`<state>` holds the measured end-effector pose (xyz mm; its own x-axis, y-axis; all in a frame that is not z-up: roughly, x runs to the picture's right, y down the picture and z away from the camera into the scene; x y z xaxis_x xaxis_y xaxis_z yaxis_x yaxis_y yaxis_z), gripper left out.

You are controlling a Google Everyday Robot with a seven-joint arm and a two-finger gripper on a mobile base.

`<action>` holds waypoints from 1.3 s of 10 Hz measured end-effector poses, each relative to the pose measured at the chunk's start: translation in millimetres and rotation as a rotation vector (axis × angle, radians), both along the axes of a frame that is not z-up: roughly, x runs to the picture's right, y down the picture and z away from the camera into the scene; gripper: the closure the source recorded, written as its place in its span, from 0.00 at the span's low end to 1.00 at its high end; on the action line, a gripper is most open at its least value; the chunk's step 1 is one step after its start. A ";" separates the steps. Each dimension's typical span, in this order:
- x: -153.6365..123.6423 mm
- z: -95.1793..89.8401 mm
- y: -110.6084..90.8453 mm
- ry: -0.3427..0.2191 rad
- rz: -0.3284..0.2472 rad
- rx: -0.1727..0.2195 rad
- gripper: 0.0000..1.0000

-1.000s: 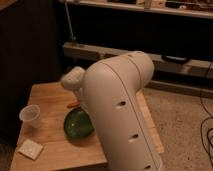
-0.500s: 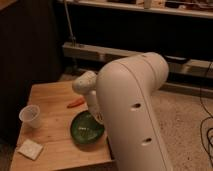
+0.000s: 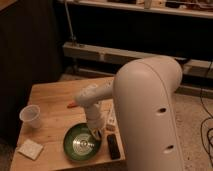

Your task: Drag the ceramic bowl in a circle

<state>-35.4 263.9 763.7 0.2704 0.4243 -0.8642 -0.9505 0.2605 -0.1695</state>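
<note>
The ceramic bowl (image 3: 81, 143), dark green and glossy with pale streaks inside, sits near the front edge of the wooden table (image 3: 50, 97). My gripper (image 3: 95, 132) reaches down from the white arm and meets the bowl's right rim. The arm's large white body fills the right of the view and hides the table's right side.
A translucent plastic cup (image 3: 30, 116) stands at the table's left. A pale square pad (image 3: 31, 148) lies at the front left corner. An orange item (image 3: 72, 105) lies behind the gripper. A black object (image 3: 113, 146) and a white object (image 3: 111, 120) lie right of the bowl.
The bowl has slid toward the table's front edge together with the gripper, after first shifting right. The arm has swung right and forward.
</note>
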 end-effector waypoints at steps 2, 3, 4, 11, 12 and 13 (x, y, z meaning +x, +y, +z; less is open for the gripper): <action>6.7 -11.7 21.6 0.001 0.018 -0.012 1.00; 5.8 -12.8 24.6 -0.010 0.011 -0.008 1.00; 1.3 -11.4 23.8 -0.032 -0.008 0.003 1.00; -109.5 1.4 -1.3 -0.187 -0.118 0.053 1.00; -118.5 0.7 -7.1 -0.193 -0.115 0.053 1.00; -118.2 3.4 -11.3 -0.194 -0.112 0.055 1.00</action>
